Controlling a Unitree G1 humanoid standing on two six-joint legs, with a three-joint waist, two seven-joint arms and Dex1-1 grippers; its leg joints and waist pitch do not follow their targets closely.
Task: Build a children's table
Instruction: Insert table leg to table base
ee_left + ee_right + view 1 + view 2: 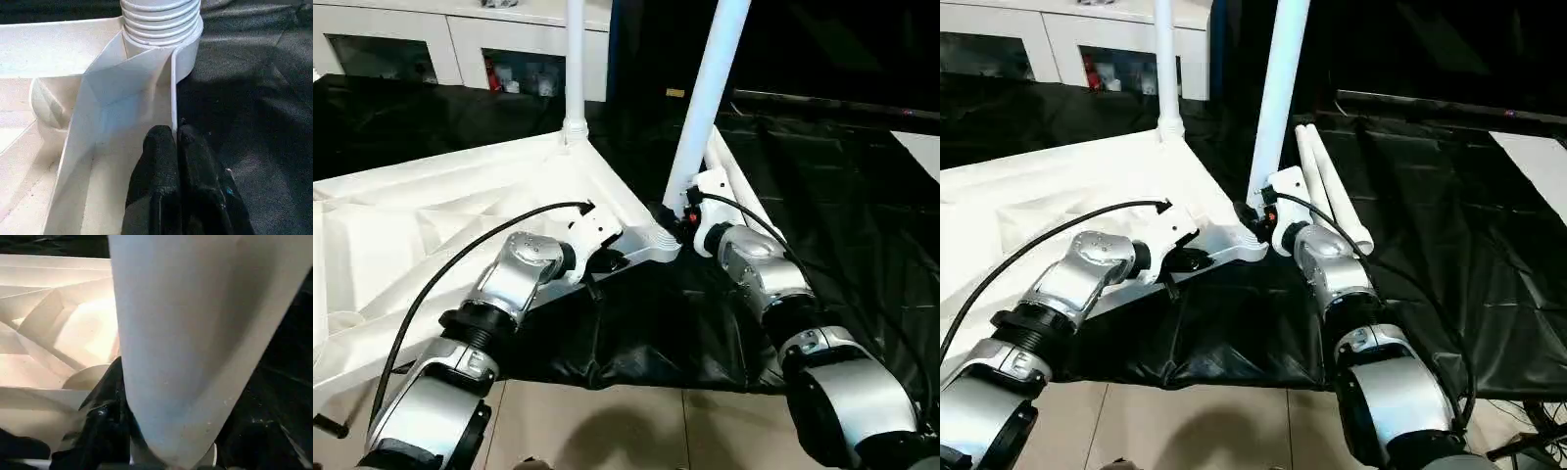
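The white table top (431,225) lies upside down on the black-covered table (822,166), its ribbed underside up. One leg (575,59) stands upright in the far corner socket. The left gripper (173,142), fingers pressed together, pinches the thin rim of the top just beside the near corner socket (161,19). At this corner the right gripper (690,211) holds a second leg (705,98), fingers closed on its tube; it leans and seems not fully seated. Two more legs (1332,191) lie on the cloth to the right, waiting. Behind stands a white cabinet (460,44). Nothing blocks the work.
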